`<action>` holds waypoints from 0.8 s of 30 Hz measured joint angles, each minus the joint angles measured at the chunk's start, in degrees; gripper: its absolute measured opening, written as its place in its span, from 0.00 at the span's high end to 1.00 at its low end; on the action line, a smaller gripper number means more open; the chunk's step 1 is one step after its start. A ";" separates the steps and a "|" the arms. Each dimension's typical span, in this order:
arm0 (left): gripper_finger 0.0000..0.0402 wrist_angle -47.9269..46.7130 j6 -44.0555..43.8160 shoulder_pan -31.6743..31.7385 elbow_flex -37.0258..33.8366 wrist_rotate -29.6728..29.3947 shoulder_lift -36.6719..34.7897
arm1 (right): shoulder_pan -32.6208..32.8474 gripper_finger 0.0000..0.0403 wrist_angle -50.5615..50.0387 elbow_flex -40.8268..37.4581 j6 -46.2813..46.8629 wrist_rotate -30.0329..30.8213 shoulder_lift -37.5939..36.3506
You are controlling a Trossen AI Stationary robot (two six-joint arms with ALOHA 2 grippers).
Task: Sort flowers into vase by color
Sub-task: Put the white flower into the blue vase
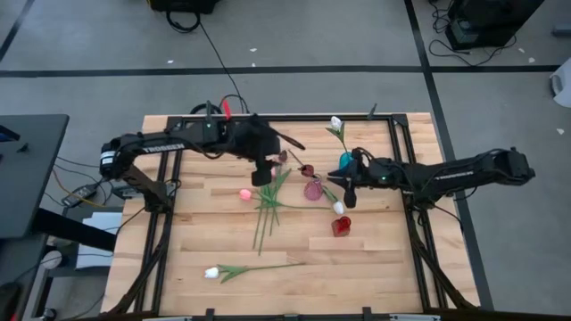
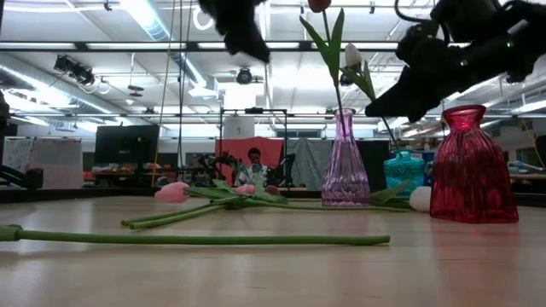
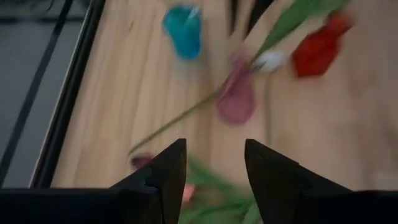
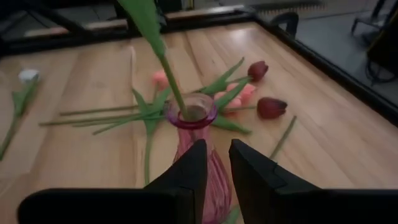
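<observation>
Pale butcher-block planks make up the table (image 1: 375,267), with the loose artificial tulips (image 1: 268,209) scattered across its middle. Just beyond the right gripper (image 4: 215,163), whose narrowly parted fingers hold nothing, stands the pink ribbed glass vase (image 4: 198,134), a green stem already in its mouth. The left gripper (image 3: 214,163) hangs with fingers spread and empty, green stems below the tips. To do this well, I'd lower it squarely over one stem, then pinch mid-stem.

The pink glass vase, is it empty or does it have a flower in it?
Not empty: the pink glass vase stands upright with one green flower stem rising from its mouth.
</observation>
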 joint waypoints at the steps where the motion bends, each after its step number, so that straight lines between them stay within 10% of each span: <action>1: 0.58 0.17 0.08 0.31 -1.53 -1.13 -0.35 | 0.63 0.79 -1.34 0.78 0.24 0.97 -0.22; 11: 0.58 17.76 6.94 9.16 -13.98 -0.60 1.00 | 6.62 0.80 -2.43 2.40 0.35 6.78 -7.02; 24: 0.58 18.17 21.99 15.06 -5.65 8.40 20.10 | 11.92 0.80 -3.76 2.39 -1.43 6.88 -12.40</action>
